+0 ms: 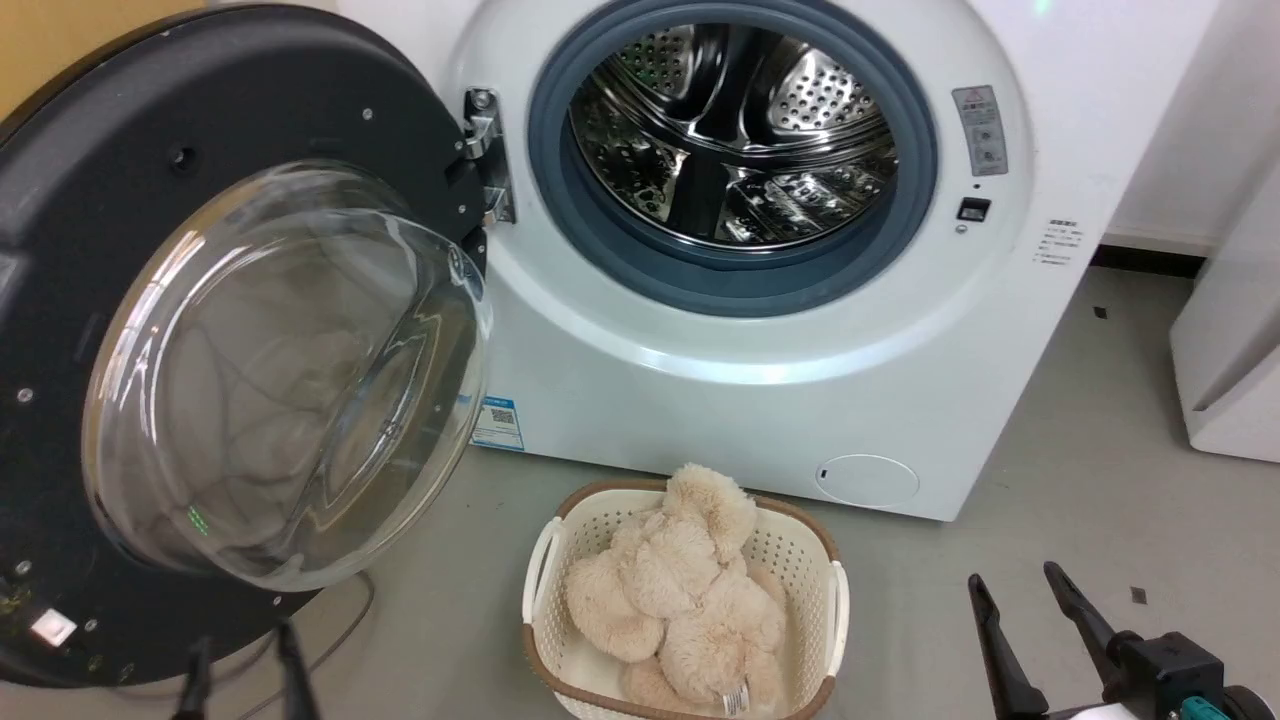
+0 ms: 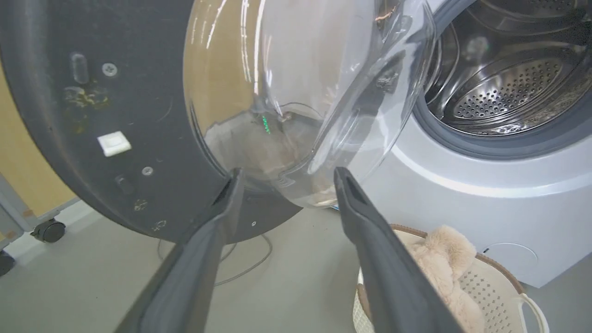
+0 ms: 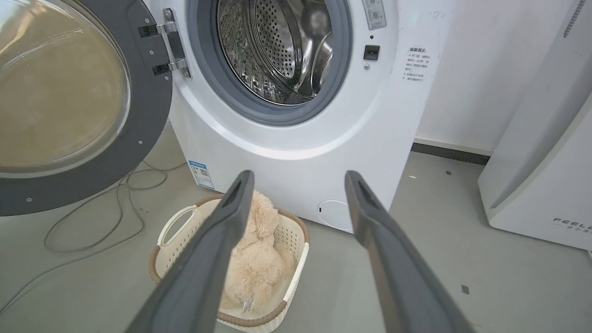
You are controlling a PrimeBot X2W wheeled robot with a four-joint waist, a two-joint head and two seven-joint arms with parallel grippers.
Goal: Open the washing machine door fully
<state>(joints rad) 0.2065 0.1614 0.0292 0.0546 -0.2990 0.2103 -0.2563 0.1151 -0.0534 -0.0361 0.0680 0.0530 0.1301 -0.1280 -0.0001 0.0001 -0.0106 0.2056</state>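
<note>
On the grey floor [image 1: 1100, 450], against a white wall [image 3: 462, 92], the washing machine [image 1: 800, 400] stands with its door [image 1: 60, 300] swung wide to the left on the hinge, and a basket [image 1: 545, 560] sits just in front. Near the door's lower rim, the left claw [image 2: 290, 172] is spread and empty; the right claw [image 1: 1015, 578] is spread and empty, well apart from the door. A cable [image 3: 92, 222] lies on the floor beneath the door.

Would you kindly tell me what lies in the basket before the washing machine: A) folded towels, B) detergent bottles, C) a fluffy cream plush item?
C: a fluffy cream plush item lies in the white basket in front of the washing machine.
</note>
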